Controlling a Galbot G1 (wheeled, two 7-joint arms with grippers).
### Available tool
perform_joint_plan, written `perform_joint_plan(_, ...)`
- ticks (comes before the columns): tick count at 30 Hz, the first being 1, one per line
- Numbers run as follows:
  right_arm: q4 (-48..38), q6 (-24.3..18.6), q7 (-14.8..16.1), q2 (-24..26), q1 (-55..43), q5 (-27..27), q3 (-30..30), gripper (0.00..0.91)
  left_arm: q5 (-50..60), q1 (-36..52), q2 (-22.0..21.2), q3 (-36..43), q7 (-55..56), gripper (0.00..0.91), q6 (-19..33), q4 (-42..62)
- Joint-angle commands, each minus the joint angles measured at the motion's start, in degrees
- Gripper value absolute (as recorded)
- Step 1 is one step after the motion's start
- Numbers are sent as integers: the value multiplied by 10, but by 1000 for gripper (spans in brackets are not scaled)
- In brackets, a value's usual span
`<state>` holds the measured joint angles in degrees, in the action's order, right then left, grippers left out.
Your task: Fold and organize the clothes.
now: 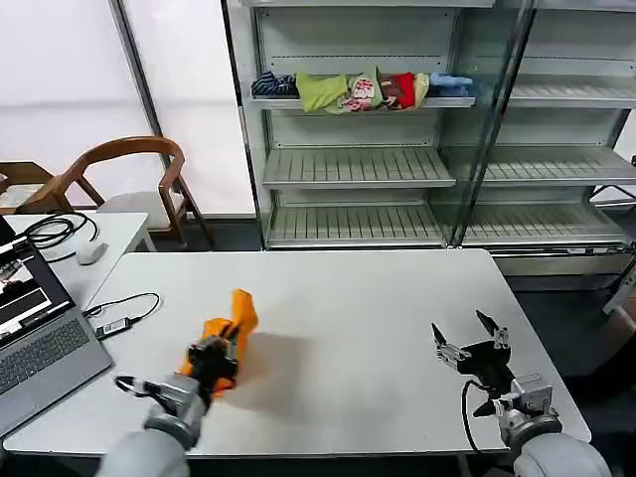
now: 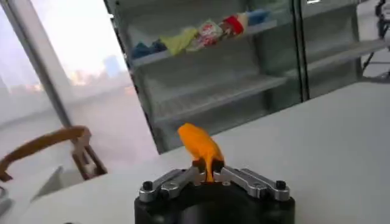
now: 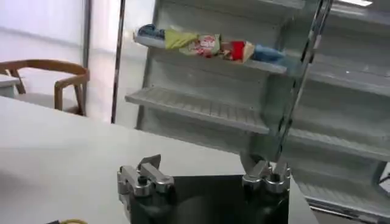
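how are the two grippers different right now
The left gripper is shut on the orange T-shirt, a bunched piece held up off the white table; the right gripper is open and holds nothing. The left one is over the table's left part, the right one near its right edge. Both point toward the shelves.

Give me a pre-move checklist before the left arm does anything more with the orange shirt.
1. Left gripper jaws shut on the orange T-shirt: ok.
2. Shirt bunched up and lifted off the table, not spread flat for folding: not ok.
3. Right gripper jaws open, holding nothing, over the table's right side: ok.
4. Bare table between the two grippers to lay the shirt down: ok.
5. Laptop and cable lie close to the left arm: not ok.
6. Which side carries the print: cannot tell.
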<state>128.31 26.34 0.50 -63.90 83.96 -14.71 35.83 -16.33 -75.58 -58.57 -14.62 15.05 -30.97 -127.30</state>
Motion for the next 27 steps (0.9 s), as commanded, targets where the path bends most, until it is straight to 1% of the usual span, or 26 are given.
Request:
perform_joint_plan(1, 13, 1, -1, 3, 21, 0, 16, 907, 12, 42, -118, 182, 75, 20, 15, 27)
perform_joint_plan(2, 12, 0, -2, 2, 19, 0, 16, 907, 12, 42, -122, 190, 75, 30, 14, 36)
perform_joint_plan(4, 12, 0, -6, 1, 16, 2, 14, 907, 12, 55, -133, 193, 76, 20, 16, 55)
perform_joint_plan(7, 16, 1, -11, -1, 11, 2, 7, 907, -12, 95, -154, 184, 92, 30, 26, 96)
perform_joint_plan(8, 18, 3, -13, -3, 8, 5, 3, 907, -36, 111, -158, 181, 100, 30, 28, 107)
perform_joint_plan(10, 18, 3, -13, -6, 2, 11, -5, 907, -51, 130, -158, 179, 104, 20, 34, 129)
perform_joint_plan(11, 17, 3, -14, -8, -1, 13, -8, 907, -60, 142, -158, 179, 107, 30, 36, 140)
perform_joint_plan(13, 16, 3, -18, -11, -6, 19, -15, 907, -70, 150, -157, 179, 107, 20, 36, 146)
perform_joint_plan(14, 16, 3, -18, -12, -6, 20, -16, 907, -81, 153, -157, 180, 108, 30, 37, 147)
perform_joint_plan(15, 16, 3, -20, -13, -8, 21, -19, 907, -94, 151, -154, 184, 107, 101, 38, 142)
perform_joint_plan(16, 16, 4, -22, -14, -10, 22, -20, 907, -101, 145, -151, 190, 104, 534, 38, 135)
perform_joint_plan(17, 15, 4, -23, -14, -12, 25, -21, 907, -110, 137, -146, 196, 94, 907, 42, 122)
perform_joint_plan(19, 15, 1, -39, -14, -16, 26, -25, 907, -124, 122, -137, 211, 69, 907, 53, 97)
perform_joint_plan(22, 11, 4, -49, -16, -30, 20, -26, 907, -126, 120, -143, 232, 54, 907, 70, 88)
perform_joint_plan(27, -3, -4, -47, -16, -41, 20, -21, 907, -131, 142, -165, 243, 42, 907, 86, 121)
